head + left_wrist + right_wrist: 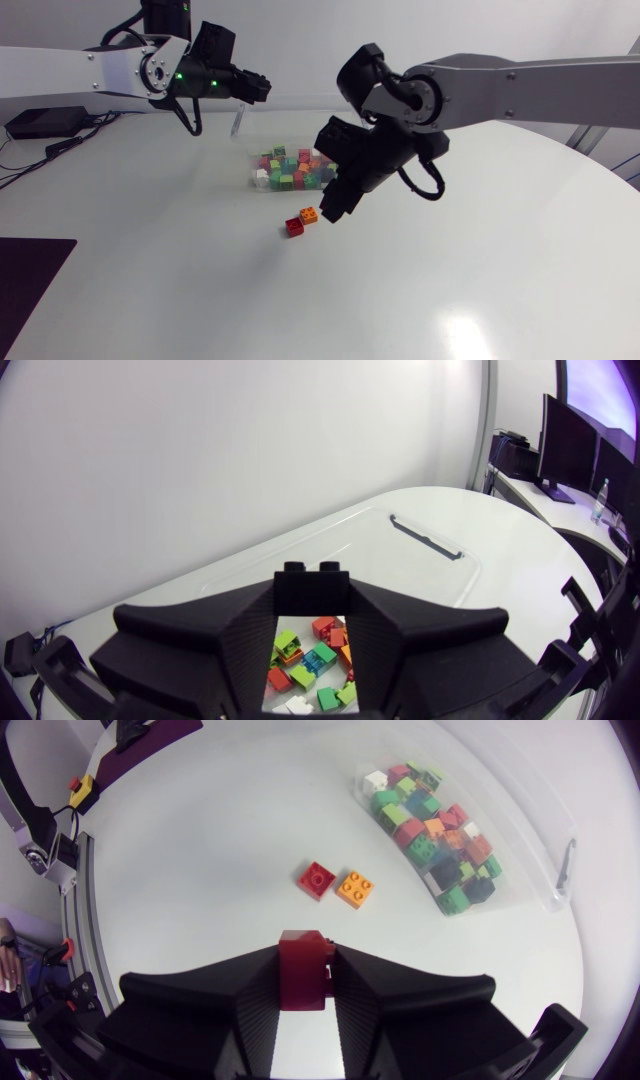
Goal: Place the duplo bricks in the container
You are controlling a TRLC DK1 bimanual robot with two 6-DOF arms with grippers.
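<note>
Left tool [312,605]: we clench a black brick [312,585] above the container [530,850].
Right tool [303,985]: we grasp the held red brick [302,965].
Worktop [200,280]: loose red brick [294,226] and orange brick [309,214] side by side, near the container.

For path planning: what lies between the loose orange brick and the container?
Nothing; the right wrist view shows bare table between orange brick and container.

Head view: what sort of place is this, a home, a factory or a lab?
Probably a robotics lab bench: left arm and right arm over a white table, a clear container of mixed duplo bricks, and a loose red brick and orange brick beside it.
</note>
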